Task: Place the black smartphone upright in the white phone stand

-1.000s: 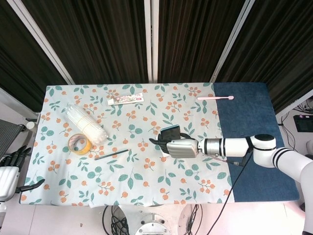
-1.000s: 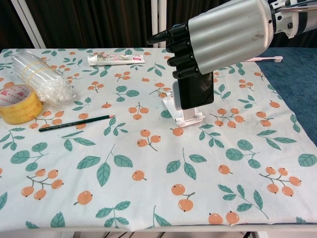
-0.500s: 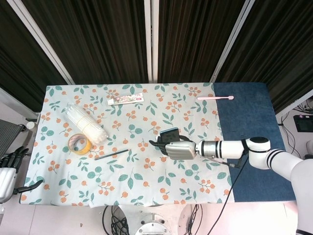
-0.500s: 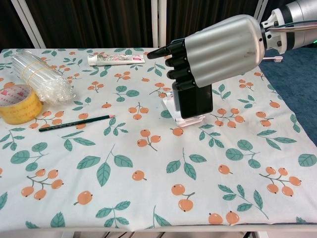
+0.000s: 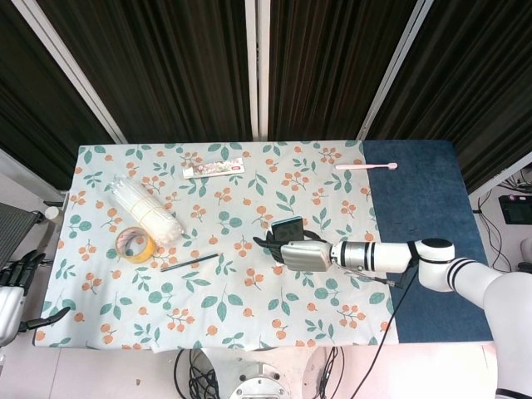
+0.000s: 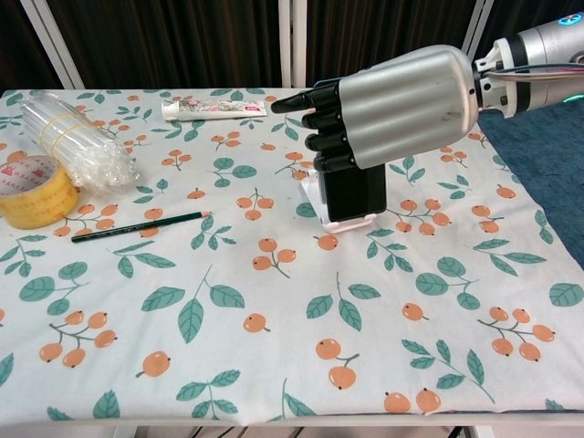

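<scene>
1. At the far lower left of the head view, off the table edge, the left hand hangs with its dark fingers apart and nothing in them; the chest view does not show it.
2. A bundle of clear plastic straws lies at the upper left of the chest view, bound with a yellow band, on the floral tablecloth.
3. Just below the straws sits a roll of yellow tape, lying flat.
4. A black pencil lies slanted to the right of the tape, apart from it.
5. A toothpaste tube rests flat near the top of the chest view, left of centre.
6. Right of centre, the black smartphone stands upright, its lower edge in the white phone stand, whose base shows below and left of the phone.
7. The right hand reaches in from the right, its silver back toward the camera and its dark fingers curled over the phone's upper part, gripping it.
8. A pink toothbrush lies near the top right of the head view, across the edge of the blue cloth.
</scene>
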